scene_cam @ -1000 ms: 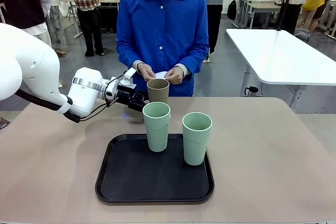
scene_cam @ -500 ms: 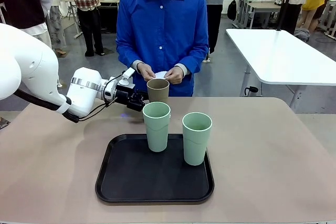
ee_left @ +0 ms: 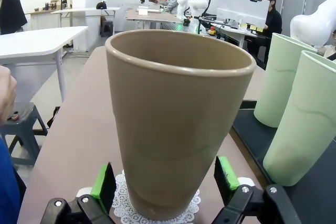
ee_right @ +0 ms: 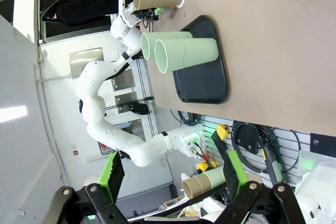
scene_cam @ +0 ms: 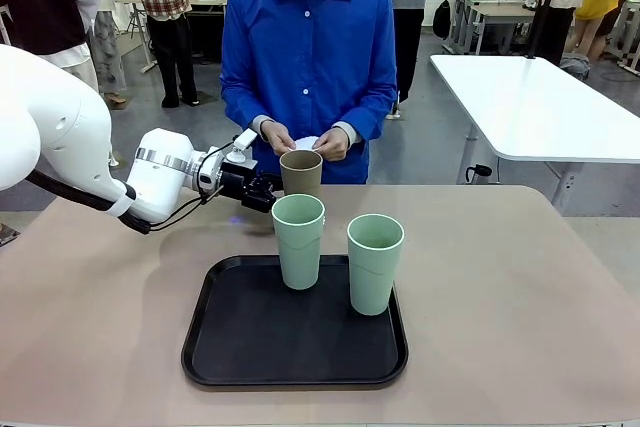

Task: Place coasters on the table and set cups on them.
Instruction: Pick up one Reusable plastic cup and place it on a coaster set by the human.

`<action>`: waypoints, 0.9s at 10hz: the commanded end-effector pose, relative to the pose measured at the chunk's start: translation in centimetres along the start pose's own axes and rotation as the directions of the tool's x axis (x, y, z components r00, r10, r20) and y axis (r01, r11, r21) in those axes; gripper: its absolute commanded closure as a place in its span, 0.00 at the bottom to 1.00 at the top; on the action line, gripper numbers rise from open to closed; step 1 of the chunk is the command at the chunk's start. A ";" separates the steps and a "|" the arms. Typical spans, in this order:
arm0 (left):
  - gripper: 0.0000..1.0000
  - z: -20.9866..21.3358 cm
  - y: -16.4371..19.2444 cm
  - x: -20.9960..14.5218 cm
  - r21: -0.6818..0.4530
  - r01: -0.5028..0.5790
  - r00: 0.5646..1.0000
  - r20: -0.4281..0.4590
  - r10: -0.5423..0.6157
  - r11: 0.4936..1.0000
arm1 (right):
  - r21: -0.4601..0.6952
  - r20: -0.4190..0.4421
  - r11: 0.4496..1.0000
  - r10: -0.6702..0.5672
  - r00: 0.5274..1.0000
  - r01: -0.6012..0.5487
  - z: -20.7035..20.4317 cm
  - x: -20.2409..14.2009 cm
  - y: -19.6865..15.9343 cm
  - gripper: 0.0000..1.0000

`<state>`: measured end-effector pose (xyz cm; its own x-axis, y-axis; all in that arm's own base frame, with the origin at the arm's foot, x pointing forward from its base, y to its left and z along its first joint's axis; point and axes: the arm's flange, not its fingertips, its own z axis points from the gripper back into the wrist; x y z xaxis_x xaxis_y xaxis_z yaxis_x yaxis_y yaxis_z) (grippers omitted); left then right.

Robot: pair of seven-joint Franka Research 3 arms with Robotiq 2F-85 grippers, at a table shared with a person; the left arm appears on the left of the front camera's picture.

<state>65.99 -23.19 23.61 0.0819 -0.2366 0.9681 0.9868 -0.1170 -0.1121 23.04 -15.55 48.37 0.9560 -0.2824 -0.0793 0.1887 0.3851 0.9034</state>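
Observation:
The tan cup stands upright on a lacy white coaster on the beige table, near its far edge. My left gripper is open around the cup's lower part, a narrow gap showing at each green pad. In the front view the left gripper sits just left of the tan cup. Two mint green cups stand on the black tray. The person's hands hold more white coasters. My right gripper is open, far from the table, holding nothing.
The person in a blue shirt stands at the far edge, right behind the tan cup. A white table is at the back right. Bare tabletop lies left and right of the tray.

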 end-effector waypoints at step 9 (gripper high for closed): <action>0.00 8.7 -11.0 8.4 0.122 -0.165 0.963 -0.193 0.187 0.979 | 0.022 -0.003 1.000 0.004 1.000 -0.004 0.0 0.1 0.1 0.00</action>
<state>60.89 -15.23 29.58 0.1567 -0.3453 0.9253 0.9852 -0.0117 -0.1712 23.06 -15.54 48.34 0.9560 -0.2821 -0.0802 0.1894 0.3851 0.9032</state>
